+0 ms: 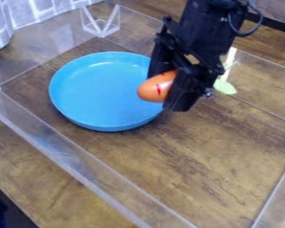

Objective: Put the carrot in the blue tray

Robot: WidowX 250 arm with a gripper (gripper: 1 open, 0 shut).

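Camera view, read from left to right: at the far left edge a pale, blurred object sits in the upper corner, too cut off to identify, and a clear plastic barrier [61, 151] runs diagonally across the dark wooden table [216, 169], apparently fencing off the work area. Next comes the blue tray [92, 89], lying flat and empty on the wood, its shallow open dish turned upward so that anything lowered from above can simply be dropped in. At the tray's right rim hangs the carrot [156, 86], lifted clear of the table and held roughly sideways, its orange body poking out toward the tray and overlapping the rim in this view; whether it is truly above the dish or just beside it cannot be judged from this angle alone. The gripper [171, 87] is pinched tight on the carrot, its black fingers pointing steeply down, a grip that seems chosen to carry the toy over the low rim without dragging it. Green leaves [227, 87] show just right of the black arm. By my reading, the carry is underway and the release over the tray's middle is not yet done.
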